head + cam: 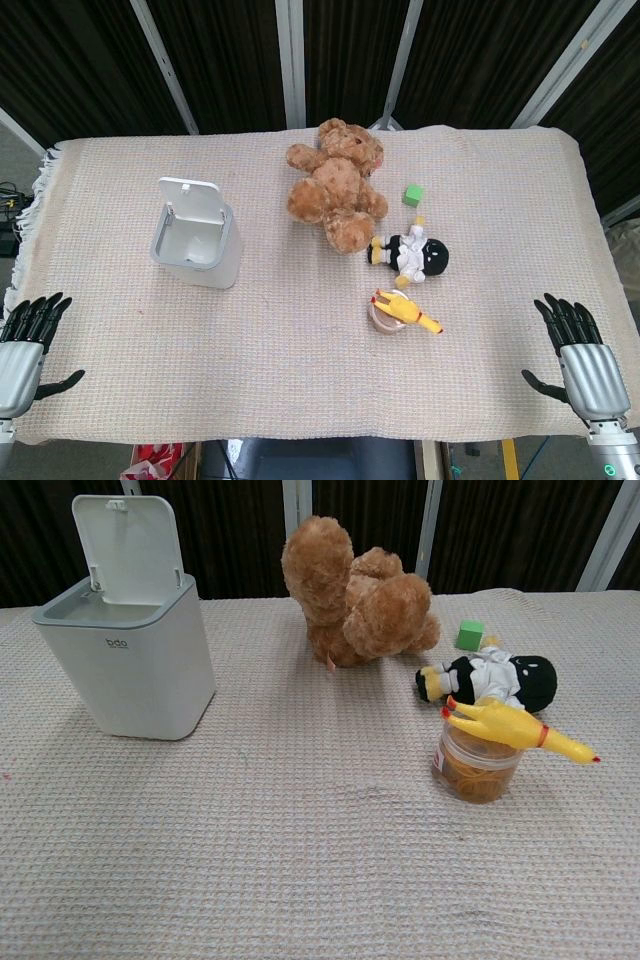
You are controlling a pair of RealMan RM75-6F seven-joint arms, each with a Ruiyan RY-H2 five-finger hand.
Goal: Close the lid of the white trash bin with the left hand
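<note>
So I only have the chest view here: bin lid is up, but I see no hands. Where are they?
Observer: Head view shows the left hand at the near left table edge, fingers spread, holding nothing.
Operator: And the right one?
Observer: The right hand rests at the near right edge, also open and empty.
Operator: Anything inside the white trash bin?
Observer: From above, the white trash bin looks empty, its lid standing upright at the far side.
</note>
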